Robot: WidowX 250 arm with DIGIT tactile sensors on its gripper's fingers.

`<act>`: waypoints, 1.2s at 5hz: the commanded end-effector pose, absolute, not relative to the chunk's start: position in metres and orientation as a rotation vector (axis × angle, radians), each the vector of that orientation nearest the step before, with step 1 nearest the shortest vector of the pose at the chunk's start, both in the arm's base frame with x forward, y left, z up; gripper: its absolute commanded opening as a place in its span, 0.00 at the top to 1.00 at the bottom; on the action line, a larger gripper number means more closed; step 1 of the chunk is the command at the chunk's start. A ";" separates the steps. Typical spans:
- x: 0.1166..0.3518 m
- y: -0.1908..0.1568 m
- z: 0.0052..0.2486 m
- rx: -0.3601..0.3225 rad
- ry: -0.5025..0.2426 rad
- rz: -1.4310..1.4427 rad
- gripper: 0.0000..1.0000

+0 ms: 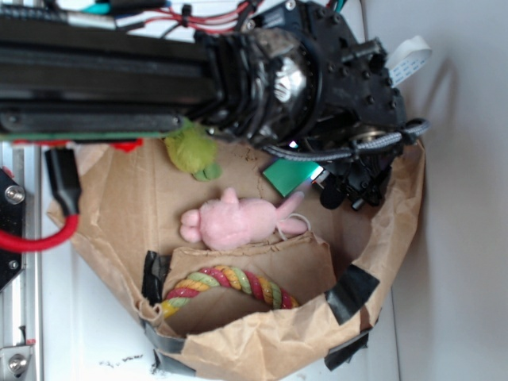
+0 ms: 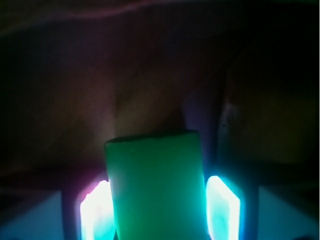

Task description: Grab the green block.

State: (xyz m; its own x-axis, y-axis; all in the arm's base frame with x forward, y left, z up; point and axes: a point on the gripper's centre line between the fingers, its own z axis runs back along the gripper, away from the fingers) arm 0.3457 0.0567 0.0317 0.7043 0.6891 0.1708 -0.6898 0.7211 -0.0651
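Exterior view: a brown paper bag point(image 1: 381, 262), torn open and patched with black tape, was seen from above, with the black arm filling the upper part of the picture.
Green block point(image 1: 290, 175): it was seen inside the bag at about 1 o'clock from the picture's middle, partly covered by the arm's wrist, with a lit edge on its right side.
Gripper point(image 1: 313, 181): it was placed at the block's right edge, under the dark wrist housing; its fingertips could not be made out clearly in this view.
Pink plush point(image 1: 234, 222): it was laid on the bag floor at 7 o'clock from the green block, near it; contact could not be judged.
Yellow-green plush point(image 1: 192, 152): it was found at 10 o'clock from the pink plush, partly under the arm.
Striped rope point(image 1: 230, 284): a curved rope in green, yellow and red was seen at 6 o'clock from the pink plush, in a folded paper pocket.
Wrist view: the green block point(image 2: 156, 185) was shown at 6 o'clock, standing between two glowing fingers point(image 2: 222, 207).
Jaws: they were closed in against the block's two sides, so that it was gripped between them.
Background in the wrist view: it was dark, and little else could be told.
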 end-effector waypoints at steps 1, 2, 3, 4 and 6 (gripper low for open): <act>0.360 0.060 0.060 -0.009 -0.240 0.734 1.00; 0.350 0.058 0.091 -0.063 -0.215 0.696 1.00; 0.334 0.042 0.127 -0.129 -0.195 0.605 1.00; 0.317 0.022 0.154 -0.138 -0.202 0.486 1.00; 0.289 -0.001 0.188 -0.057 -0.280 0.171 1.00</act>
